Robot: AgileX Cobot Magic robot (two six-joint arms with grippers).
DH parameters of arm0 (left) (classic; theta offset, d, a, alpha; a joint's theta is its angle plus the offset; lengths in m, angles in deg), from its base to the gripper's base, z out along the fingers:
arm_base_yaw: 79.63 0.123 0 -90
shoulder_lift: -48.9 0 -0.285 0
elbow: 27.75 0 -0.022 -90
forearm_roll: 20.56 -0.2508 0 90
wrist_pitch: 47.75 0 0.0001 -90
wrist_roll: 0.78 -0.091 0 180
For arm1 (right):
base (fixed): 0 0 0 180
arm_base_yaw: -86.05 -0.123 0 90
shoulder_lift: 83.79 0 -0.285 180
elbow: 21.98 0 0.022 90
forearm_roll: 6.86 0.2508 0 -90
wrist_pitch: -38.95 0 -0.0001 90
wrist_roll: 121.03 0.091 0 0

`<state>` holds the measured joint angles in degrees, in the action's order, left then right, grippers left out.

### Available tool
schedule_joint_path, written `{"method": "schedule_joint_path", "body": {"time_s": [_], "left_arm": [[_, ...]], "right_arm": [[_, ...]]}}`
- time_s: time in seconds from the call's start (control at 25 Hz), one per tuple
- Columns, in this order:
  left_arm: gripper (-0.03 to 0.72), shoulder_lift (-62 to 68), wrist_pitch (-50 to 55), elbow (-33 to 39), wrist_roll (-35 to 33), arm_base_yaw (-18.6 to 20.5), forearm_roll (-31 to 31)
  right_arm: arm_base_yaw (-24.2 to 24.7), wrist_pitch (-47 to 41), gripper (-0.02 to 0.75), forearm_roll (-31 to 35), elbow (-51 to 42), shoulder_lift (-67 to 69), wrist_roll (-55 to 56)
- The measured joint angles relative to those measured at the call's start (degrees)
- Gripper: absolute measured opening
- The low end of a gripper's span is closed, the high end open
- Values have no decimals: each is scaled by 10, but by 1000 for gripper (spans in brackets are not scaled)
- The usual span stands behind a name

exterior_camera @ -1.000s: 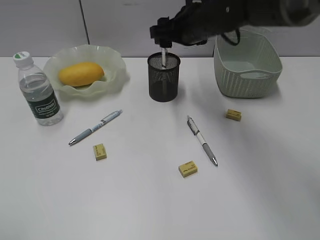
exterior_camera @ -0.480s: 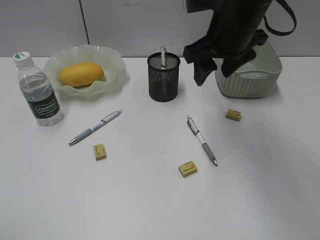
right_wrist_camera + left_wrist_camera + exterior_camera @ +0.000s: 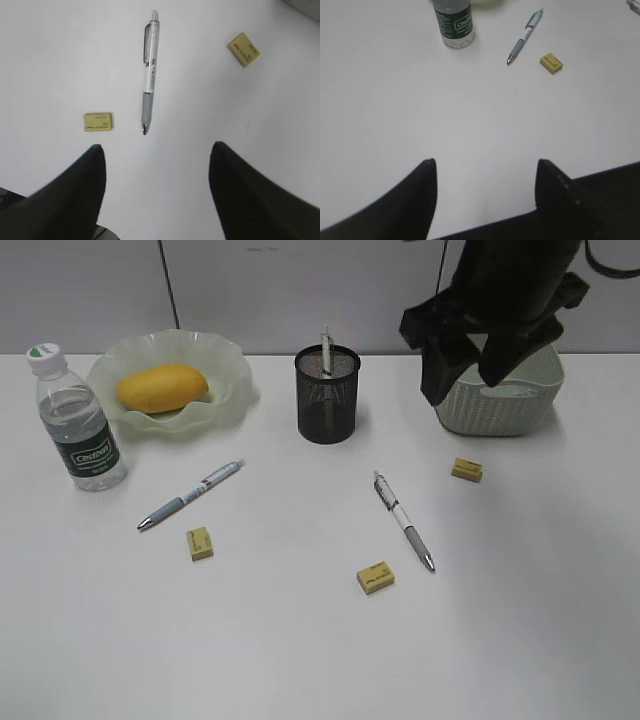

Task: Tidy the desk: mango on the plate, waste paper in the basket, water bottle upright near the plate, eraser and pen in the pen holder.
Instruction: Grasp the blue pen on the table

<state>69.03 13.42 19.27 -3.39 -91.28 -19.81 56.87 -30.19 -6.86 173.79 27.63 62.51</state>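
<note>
The desk (image 3: 300, 640) spans every view, white and flat. The right arm hangs over its far right, and its gripper (image 3: 465, 375) has its jaws spread and empty, in front of the basket (image 3: 520, 405); in the right wrist view the gripper (image 3: 157, 165) looks down on bare desk, with a pen (image 3: 150, 75) and two erasers (image 3: 98, 121) (image 3: 243, 49) beyond. The left gripper (image 3: 485, 175) is also spread, holding nothing, above bare desk near its front edge.

The plate (image 3: 225, 380) sits far left with the mango (image 3: 162, 387) lying in it. The bottle (image 3: 80, 430) stands upright just left of the plate. The pen holder (image 3: 328, 400) stands at centre back with one pen (image 3: 325, 348) sticking up out of it.

Two pens lie loose on the desk: one (image 3: 190, 495) before the plate, the other (image 3: 404, 520) right of centre. Three erasers lie apart: one (image 3: 200, 543) near the left pen, one (image 3: 375, 578) beside the right pen's tip, one (image 3: 466, 470) in front of the basket. No waste paper shows.
</note>
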Motion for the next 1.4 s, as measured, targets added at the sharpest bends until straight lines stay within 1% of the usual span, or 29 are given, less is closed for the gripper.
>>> {"method": "schedule_joint_path", "body": {"time_s": [0.16,0.28,0.4,0.68,0.96,1.24,1.4], "left_arm": [[469,0,0,0,0,0,0],[469,0,0,0,0,0,0],[469,0,0,0,0,0,0],[469,0,0,0,0,0,0],[469,0,0,0,0,0,0],[469,0,0,0,0,0,0],[469,0,0,0,0,0,0]], "right_arm": [[0,0,508,6,-26,-58,-1],[0,0,508,3,-79,-115,-1],[0,13,508,4,-154,-176,-1],[0,95,508,5,-337,-338,-2],[0,160,508,5,-479,-499,-2],[0,169,508,0,-580,-634,-2],[0,170,508,0,-621,-693,-2]]}}
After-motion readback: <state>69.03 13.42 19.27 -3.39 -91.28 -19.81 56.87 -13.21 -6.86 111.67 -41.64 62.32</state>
